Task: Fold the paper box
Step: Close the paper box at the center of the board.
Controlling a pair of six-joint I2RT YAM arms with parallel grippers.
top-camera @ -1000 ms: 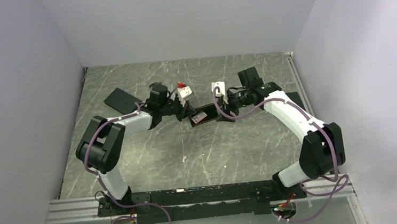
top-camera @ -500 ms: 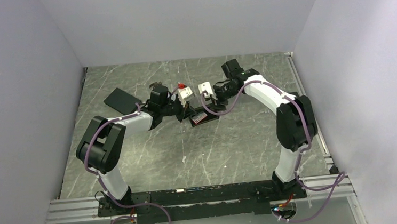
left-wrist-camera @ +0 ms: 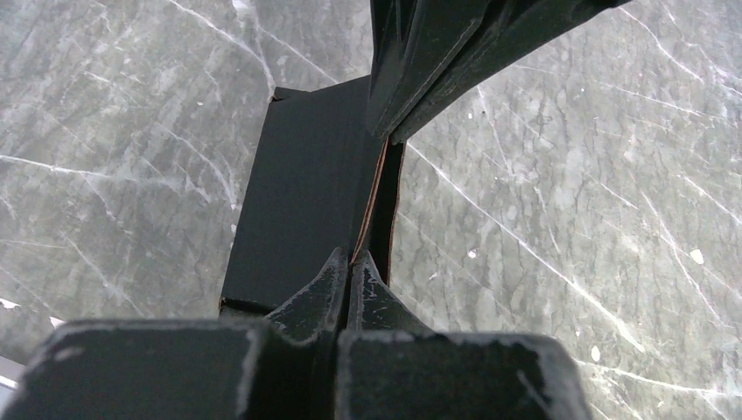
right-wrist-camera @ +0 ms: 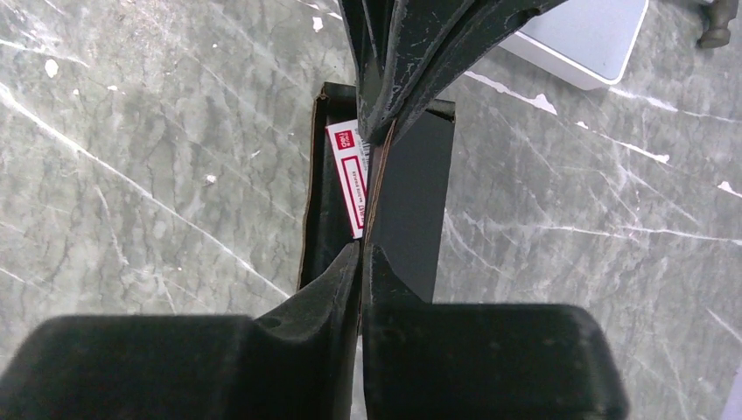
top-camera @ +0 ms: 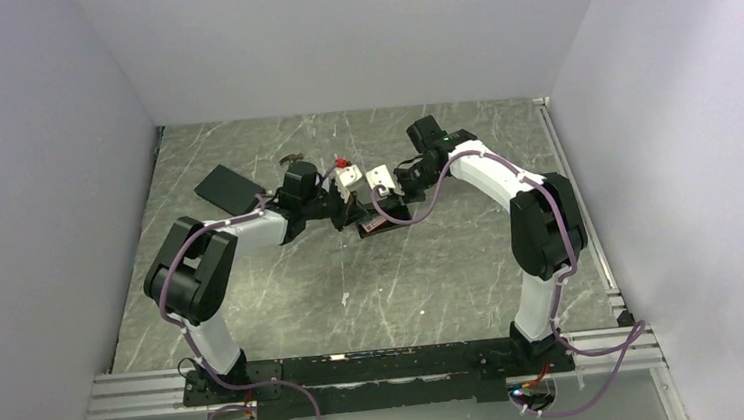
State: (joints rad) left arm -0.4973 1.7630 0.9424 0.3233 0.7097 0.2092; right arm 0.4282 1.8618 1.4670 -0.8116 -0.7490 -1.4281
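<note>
Surrounding pale walls (top-camera: pixel 335 42), marbled table (top-camera: pixel 424 286)

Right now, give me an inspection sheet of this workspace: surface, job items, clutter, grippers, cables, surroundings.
Surface: grey marbled table, scratched.
Job's things: paper box, black, partly folded, mid-table between the arms; red-and-white label inside it.
Clutter: black slab at far left; silver-grey case near the box; small dark object, too small to identify.
Grippers: left gripper and right gripper are each shut on an edge of the box.
Cables: purple cables run along both arms; one loop hangs close to the box.
Surroundings: pale walls on three sides; metal rail at the near edge.
</note>
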